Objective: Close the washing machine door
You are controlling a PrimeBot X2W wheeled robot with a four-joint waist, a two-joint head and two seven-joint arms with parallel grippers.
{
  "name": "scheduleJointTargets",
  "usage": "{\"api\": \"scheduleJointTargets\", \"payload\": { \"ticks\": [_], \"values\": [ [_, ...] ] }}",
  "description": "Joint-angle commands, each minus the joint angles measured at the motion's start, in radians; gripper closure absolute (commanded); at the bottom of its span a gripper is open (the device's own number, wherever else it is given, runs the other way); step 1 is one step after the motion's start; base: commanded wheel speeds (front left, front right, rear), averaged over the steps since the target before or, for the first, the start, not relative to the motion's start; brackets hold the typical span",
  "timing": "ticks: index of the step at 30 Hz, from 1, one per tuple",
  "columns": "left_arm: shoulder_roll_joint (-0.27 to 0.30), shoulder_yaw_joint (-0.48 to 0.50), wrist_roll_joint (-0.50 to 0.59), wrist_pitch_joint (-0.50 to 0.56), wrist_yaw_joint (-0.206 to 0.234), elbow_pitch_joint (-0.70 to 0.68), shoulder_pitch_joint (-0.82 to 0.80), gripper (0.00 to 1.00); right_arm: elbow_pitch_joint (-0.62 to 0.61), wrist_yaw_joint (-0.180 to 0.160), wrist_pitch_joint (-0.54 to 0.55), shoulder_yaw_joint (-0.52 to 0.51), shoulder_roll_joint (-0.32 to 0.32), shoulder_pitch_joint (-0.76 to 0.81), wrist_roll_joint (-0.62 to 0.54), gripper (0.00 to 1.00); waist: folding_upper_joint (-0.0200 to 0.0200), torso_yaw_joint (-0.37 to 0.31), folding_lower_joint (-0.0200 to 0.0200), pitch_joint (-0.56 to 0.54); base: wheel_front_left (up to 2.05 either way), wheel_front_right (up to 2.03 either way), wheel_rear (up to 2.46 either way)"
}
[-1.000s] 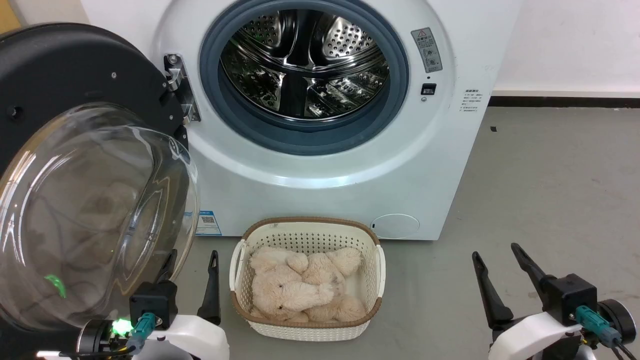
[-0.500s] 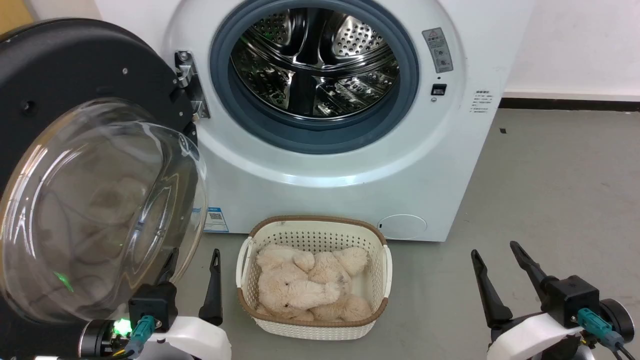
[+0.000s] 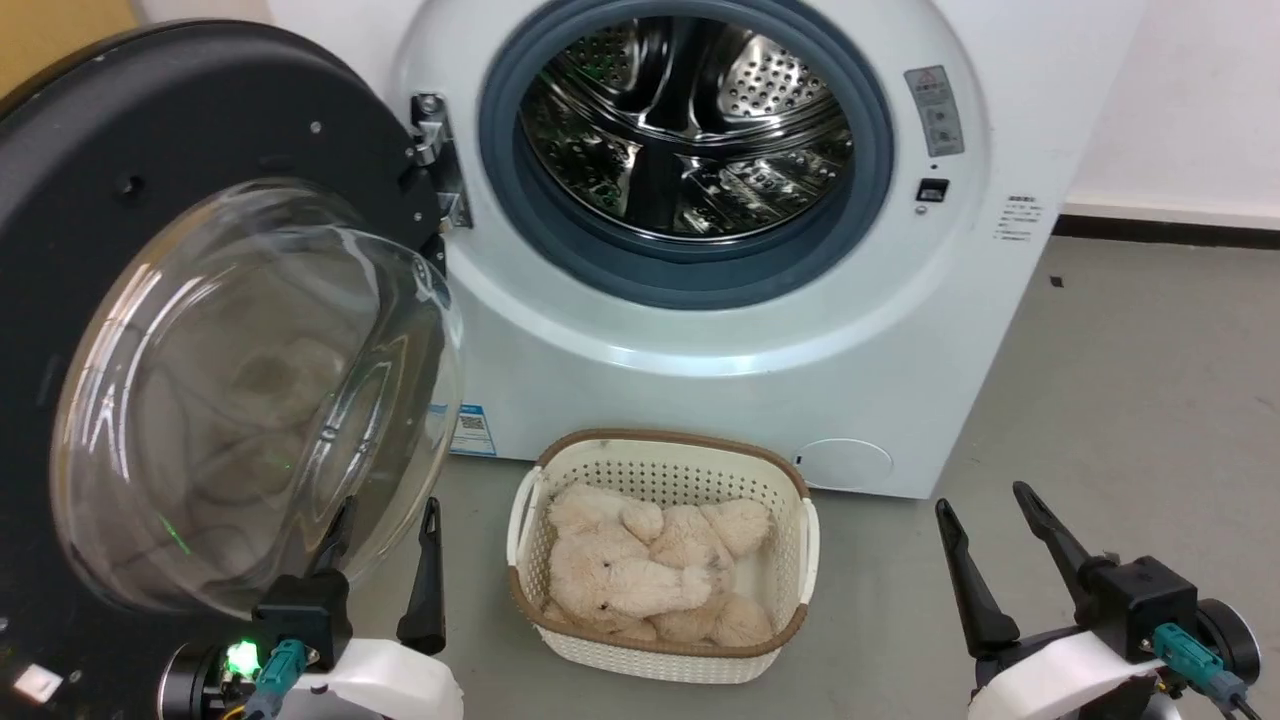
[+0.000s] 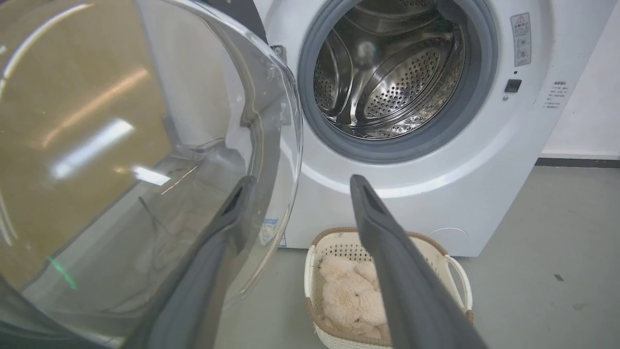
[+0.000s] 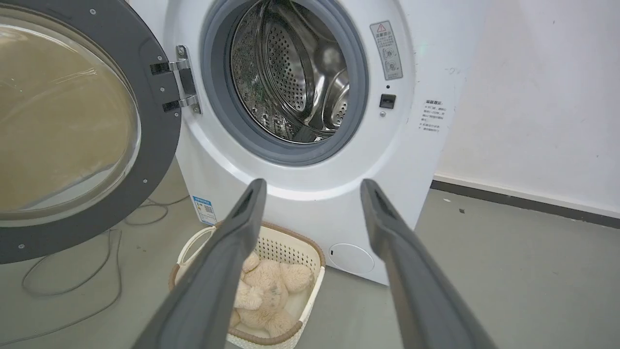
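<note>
The large round black-rimmed washing machine door (image 3: 250, 390), with its bulging clear glass, stood wide open at the left of the head view. It was hinged to the big white front-loading washing machine (image 3: 700, 330) at top centre. The left gripper (image 3: 388, 512), at lower left, was spread and empty just beside the glass. The right gripper (image 3: 980, 497), at lower right, was likewise spread and empty.

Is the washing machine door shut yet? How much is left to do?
Not yet. Nothing looks done: the washing machine door stands wide open, and the drum shows. In hand: the left gripper is open, low beside the door's glass; I cannot tell if it touches. The right gripper is open and holds nothing. Left: swing the door across and press it shut.
</note>
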Motion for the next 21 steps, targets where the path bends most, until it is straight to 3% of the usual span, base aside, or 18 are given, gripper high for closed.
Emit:
{"api": "scheduleJointTargets", "payload": {
  "ticks": [1, 21],
  "values": [
    [0.0, 0.0, -0.007, -0.012, 0.006, 0.002, 0.009, 0.0, 0.002, 0.0, -0.011, 0.003, 0.001, 0.01, 0.014, 0.0, 0.0, 0.015, 0.0, -0.002, 0.0, 0.0, 0.0],
    [-0.001, -0.001, -0.021, -0.051, 0.005, 0.004, 0.022, 0.0, 0.011, 0.0, -0.051, 0.024, 0.002, 0.017, 0.037, 0.0, 0.0, 0.138, 0.0, -0.01, 0.0, 0.0, 0.0]
  ]
}}
